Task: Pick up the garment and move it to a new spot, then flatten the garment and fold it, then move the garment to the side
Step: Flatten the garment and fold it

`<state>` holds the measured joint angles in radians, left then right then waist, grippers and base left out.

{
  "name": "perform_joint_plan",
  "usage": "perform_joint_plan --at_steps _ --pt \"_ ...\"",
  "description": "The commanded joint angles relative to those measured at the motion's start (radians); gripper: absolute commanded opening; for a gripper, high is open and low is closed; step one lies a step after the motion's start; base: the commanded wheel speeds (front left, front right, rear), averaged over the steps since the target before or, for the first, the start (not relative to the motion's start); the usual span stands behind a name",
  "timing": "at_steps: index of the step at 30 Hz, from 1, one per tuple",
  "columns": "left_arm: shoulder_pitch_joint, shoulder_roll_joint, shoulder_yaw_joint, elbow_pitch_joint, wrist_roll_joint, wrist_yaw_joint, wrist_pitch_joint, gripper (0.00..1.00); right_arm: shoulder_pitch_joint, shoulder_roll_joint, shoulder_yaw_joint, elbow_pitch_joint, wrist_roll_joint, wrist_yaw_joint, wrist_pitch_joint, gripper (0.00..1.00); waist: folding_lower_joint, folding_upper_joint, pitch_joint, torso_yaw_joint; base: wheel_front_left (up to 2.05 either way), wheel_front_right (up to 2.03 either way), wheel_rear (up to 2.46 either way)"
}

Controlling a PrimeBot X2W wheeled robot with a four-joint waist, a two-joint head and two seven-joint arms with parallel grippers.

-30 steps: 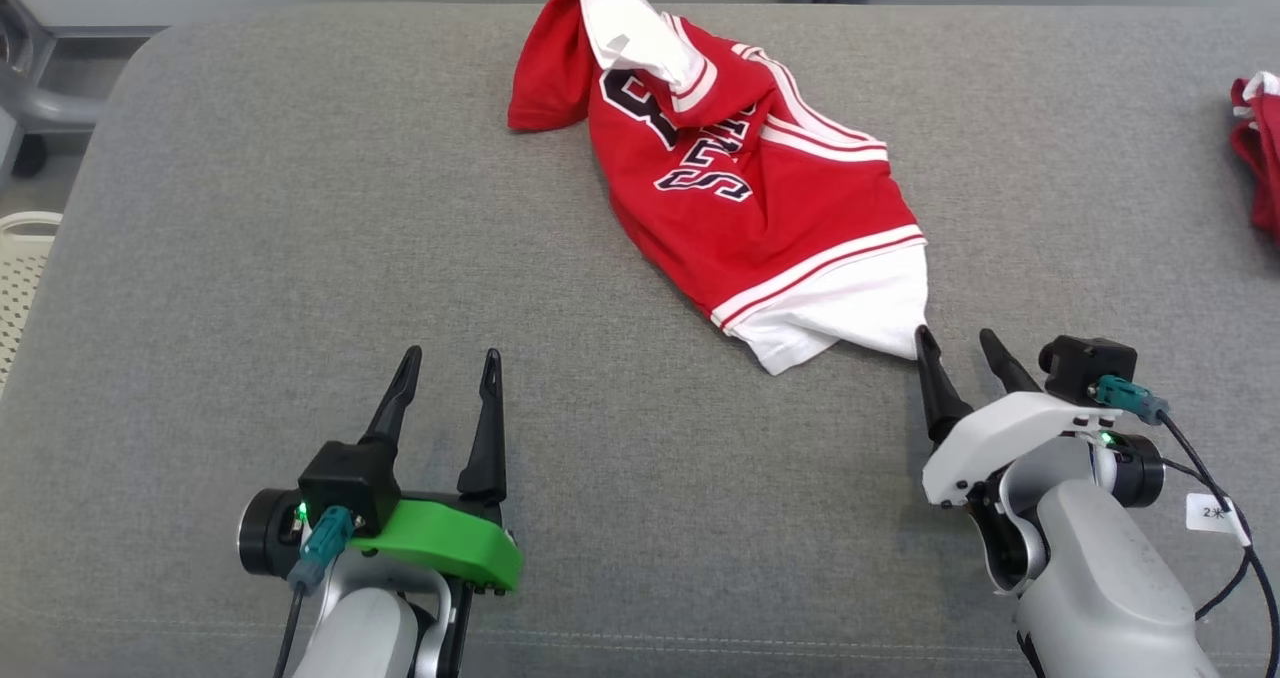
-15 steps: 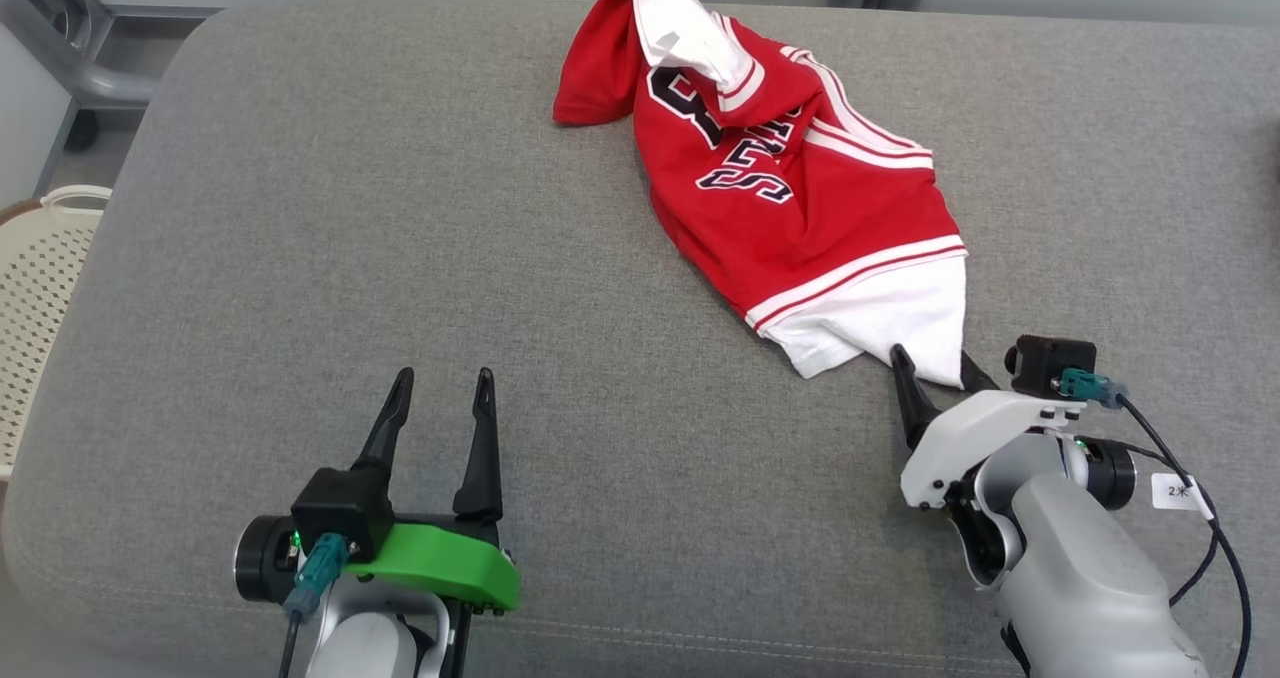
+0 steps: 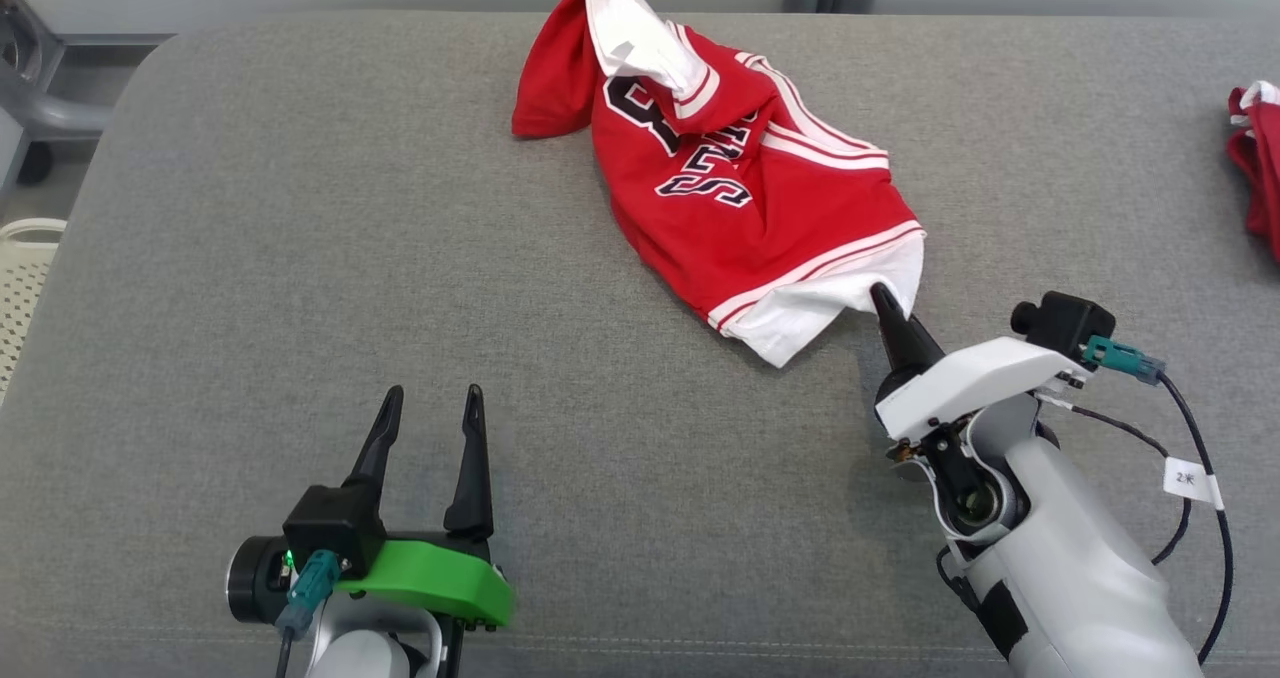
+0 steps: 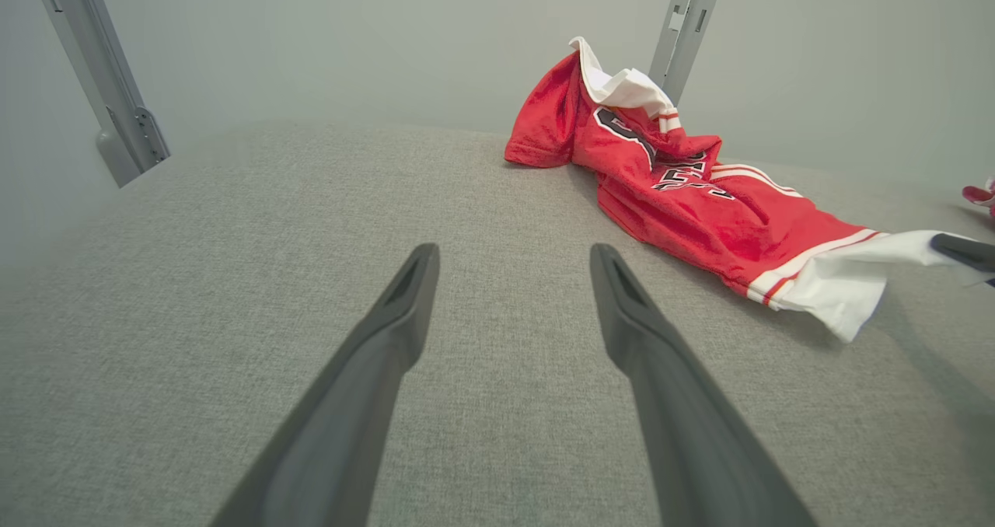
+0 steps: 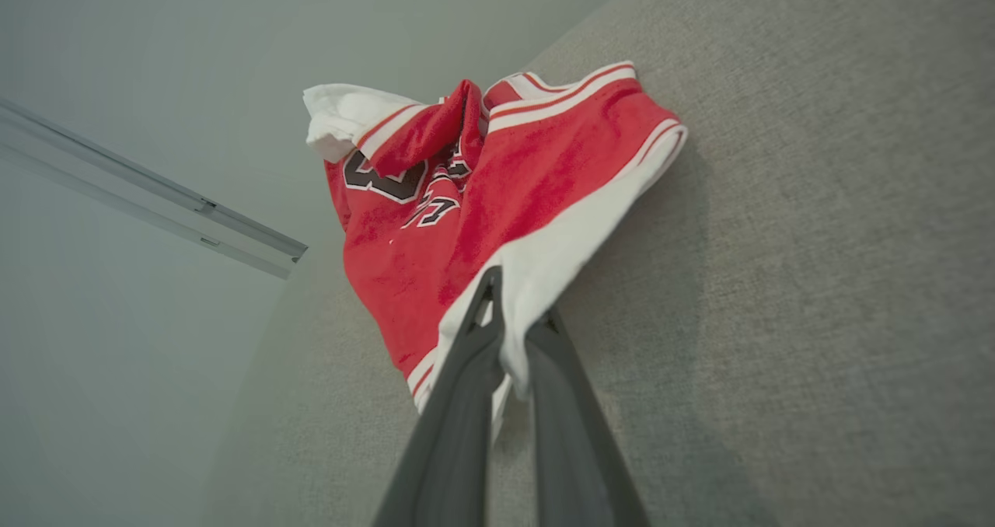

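Right end effector (image 3: 888, 308) pinches the jersey (image 3: 740, 208) by its white hem (image 3: 800, 323), left end effector (image 3: 432, 403) spread and empty. Soft floppy fabric, probably bunches if lifted from one corner.

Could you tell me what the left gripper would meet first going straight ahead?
Probably the bare grey cushion: the left gripper seems angled slightly downward, and the jersey lies right of its line.

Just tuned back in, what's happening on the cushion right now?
The right gripper is shut on the white hem corner of the red jersey, which lies crumpled on the grey cushion, not yet flattened. The left gripper is open above bare cushion, apart from the jersey. Another red garment lies at the right edge.
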<state>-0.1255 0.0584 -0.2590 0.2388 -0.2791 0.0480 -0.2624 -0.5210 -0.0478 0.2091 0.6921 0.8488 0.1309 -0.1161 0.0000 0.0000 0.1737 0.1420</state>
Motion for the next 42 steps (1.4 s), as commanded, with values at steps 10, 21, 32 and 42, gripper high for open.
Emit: perform_joint_plan --at_steps 10,21,32,42 --pt "0.040 -0.003 0.014 0.005 0.000 -0.015 -0.002 1.00 0.203 -0.086 -0.153 -0.244 0.323 0.000 0.243 0.00 0.0000 0.0000 -0.041 -0.124 0.00 0.00 0.00" --pt "0.029 -0.006 0.016 0.000 0.005 -0.016 -0.002 1.00 0.244 -0.145 -0.323 -0.132 0.258 0.000 0.322 0.00 0.0000 0.0000 -0.031 -0.165 0.00 0.00 0.00" --pt "0.002 -0.006 0.022 0.007 0.021 -0.024 -0.002 1.00 0.136 -0.195 -0.358 0.030 0.052 0.000 0.219 1.00 0.0000 0.0000 0.010 -0.167 0.00 0.00 0.00" --pt "-0.007 -0.007 0.030 0.012 0.010 -0.029 -0.002 1.00 0.141 -0.254 -0.254 -0.153 -0.179 0.000 0.067 1.00 0.0000 0.0000 0.011 -0.205 0.00 0.00 0.00"
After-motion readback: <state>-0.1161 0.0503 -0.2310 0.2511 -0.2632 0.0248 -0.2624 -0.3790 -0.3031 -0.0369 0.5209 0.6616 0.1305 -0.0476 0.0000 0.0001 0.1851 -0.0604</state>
